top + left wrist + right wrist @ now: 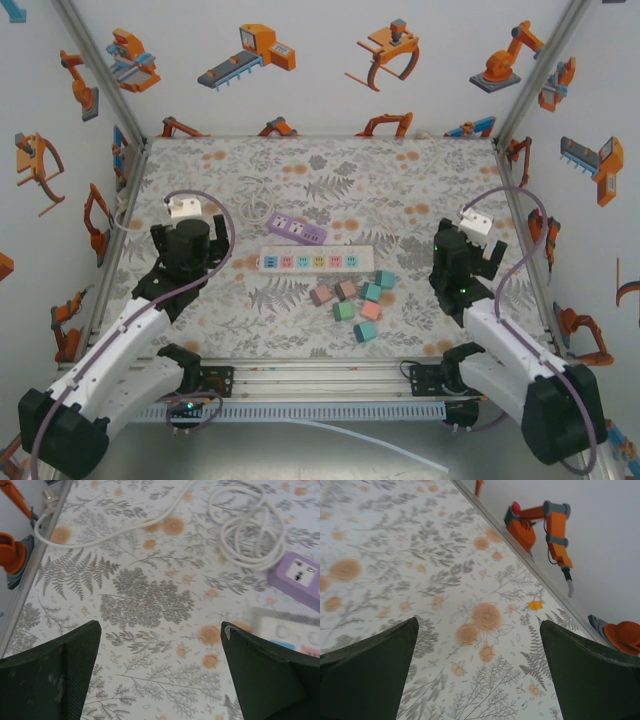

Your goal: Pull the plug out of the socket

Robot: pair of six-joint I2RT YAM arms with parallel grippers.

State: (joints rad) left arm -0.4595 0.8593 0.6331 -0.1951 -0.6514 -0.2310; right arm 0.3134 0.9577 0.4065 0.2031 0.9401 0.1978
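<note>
Little coloured blocks (345, 311) lie just beside the white socket strip (315, 261), on its near side. They look light, hard and smooth: pinch the flat sides. Both jaws are open and empty.

The left gripper (160, 626) is open, and its two dark fingers (60, 672) stand wide apart at the bottom corners, above the flower-patterned table (145, 600). A white cable (245, 527) lies in loose coils at the top right, and one strand runs away to the top left. The coils reach a purple socket block (297, 577) at the right edge. Just below this block, a white power strip (287, 630) looks blurred.
</note>
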